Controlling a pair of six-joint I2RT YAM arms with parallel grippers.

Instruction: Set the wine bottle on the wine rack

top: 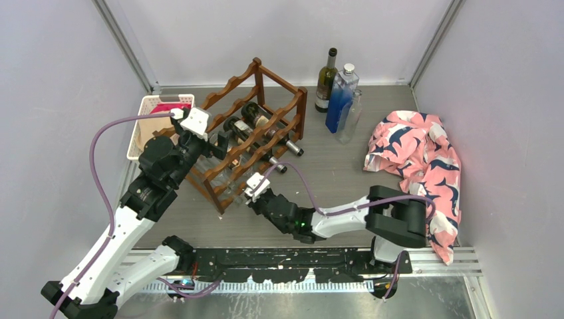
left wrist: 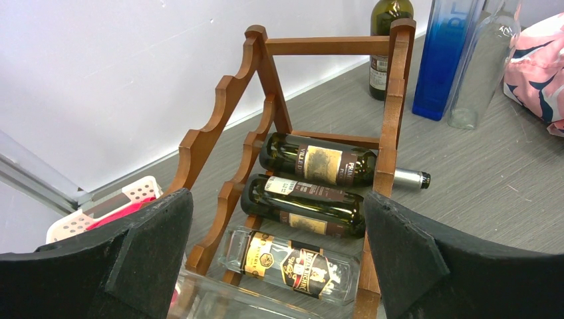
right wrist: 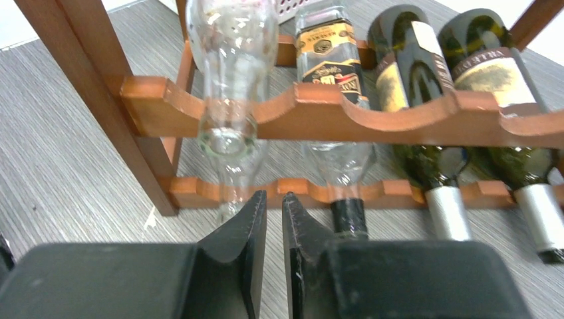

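While it lies sideways, wine bottle (right wrist: 229,60): clear glass, end slot of brown rack (right wrist: 86,60), neck over wavy rail (right wrist: 399,116).
left gripper (left wrist: 274,199): wide open, empty.
right gripper (right wrist: 274,206): closed, empty, near bottle neck.

Reddish-brown wine rack (left wrist: 392,113), dark green bottles (left wrist: 332,212), blue flask (top: 339,103), pink cloth (top: 416,149) with navy, perhaps leafy, print.

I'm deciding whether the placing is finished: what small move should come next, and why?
Probably draw the left gripper back from the wine rack. Its jaws stand open, and the clear bottle already rests in the rack's end slot, neck on the scalloped rail. The right gripper is shut, holding nothing, just in front of that bottle's mouth.
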